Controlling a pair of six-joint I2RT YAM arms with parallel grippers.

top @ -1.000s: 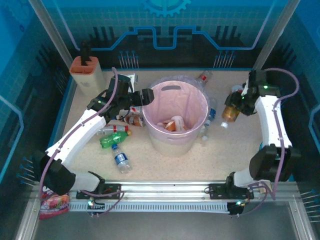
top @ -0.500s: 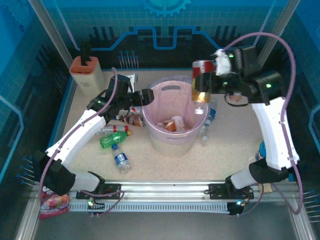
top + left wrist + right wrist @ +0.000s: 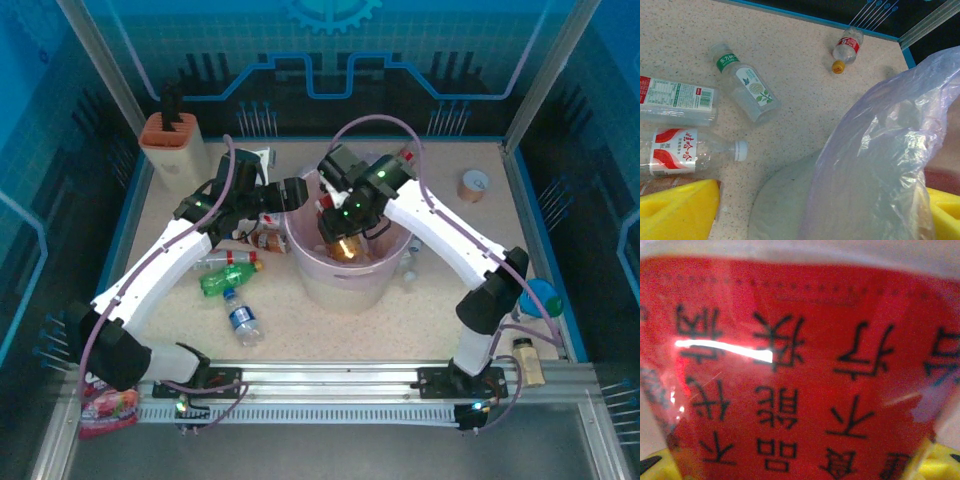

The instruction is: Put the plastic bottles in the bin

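Item: amber bottle (image 3: 346, 246), red label, clamped in right gripper (image 3: 343, 222), low inside bin (image 3: 318, 290).
Left gripper (image 3: 297, 193): fingers spread, empty, just beside the bin's rim.
Green bottle (image 3: 225, 283) and others lie on table (image 3: 300, 325).
Risk: the wrists look close enough to clash when the right one lifts out, and the liner may snag.

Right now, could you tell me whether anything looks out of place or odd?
Nothing looks spilled or damaged. Several bottles lie on their sides left of the bin, and a lone bottle lies by the far edge. A red snack bag sits off the table at the near-left corner, which looks out of place.
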